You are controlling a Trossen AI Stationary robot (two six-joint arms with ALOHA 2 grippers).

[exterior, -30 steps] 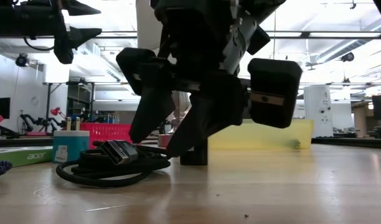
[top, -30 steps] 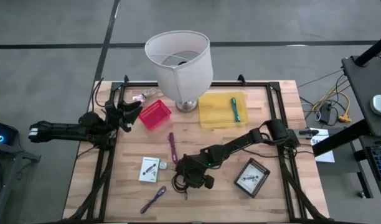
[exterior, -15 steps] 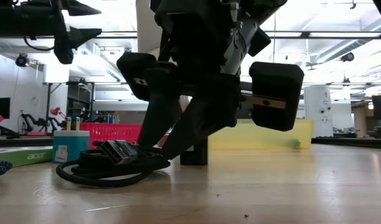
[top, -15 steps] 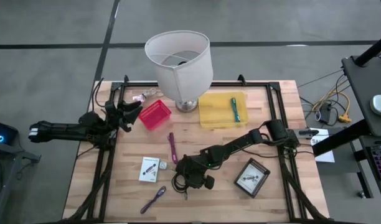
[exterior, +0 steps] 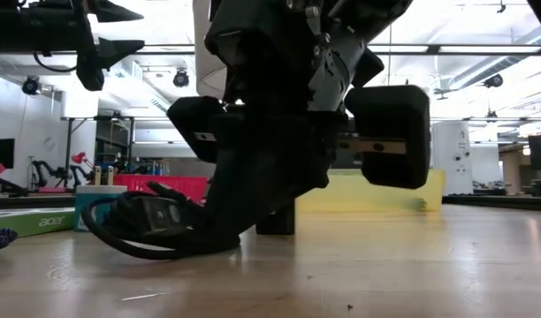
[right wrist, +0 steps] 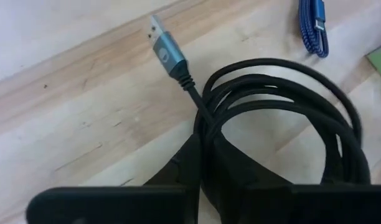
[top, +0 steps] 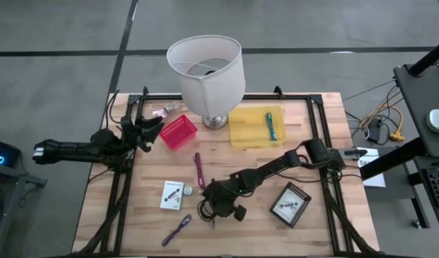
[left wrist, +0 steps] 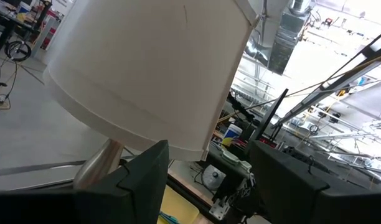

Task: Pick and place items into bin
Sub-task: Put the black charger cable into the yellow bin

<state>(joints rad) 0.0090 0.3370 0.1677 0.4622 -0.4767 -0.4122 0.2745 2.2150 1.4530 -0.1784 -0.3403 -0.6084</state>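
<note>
A coiled black cable (top: 207, 208) with a grey USB plug (right wrist: 165, 53) lies on the wooden table (top: 313, 233), near the middle front. My right gripper (top: 216, 206) is down on it and shut on the coil. My left gripper (top: 149, 129) hangs open in the air at the table's far left, holding nothing; its wrist view looks at the white lampshade (left wrist: 147, 68). A teal pen (top: 270, 125) lies in the yellow tray (top: 244, 132). A purple stick, a bundled blue cable and a white packet (top: 172, 195) rest flat on the wood. My right gripper pinches several strands on one side of the cable's coil (right wrist: 202, 146) between its two fingers. The fingers slant down onto it from the table's right side. The coil (exterior: 138, 230) stands tilted, its lower rim on the wood, and the plug end sticks out free.
A big white lamp (top: 206, 75) stands at the far middle, with a red basket (top: 178, 132) and a pink wrapper (top: 166, 110) to its left. A dark framed card (top: 290, 204) lies right of the cable. A black rail frame (top: 126, 186) runs round the table.
My right gripper has shut its fingers on the cable coil and rolled a little at the wrist, staying over the same spot. The coil has been bunched between the fingers, and its side away from them has tipped up off the wood.
</note>
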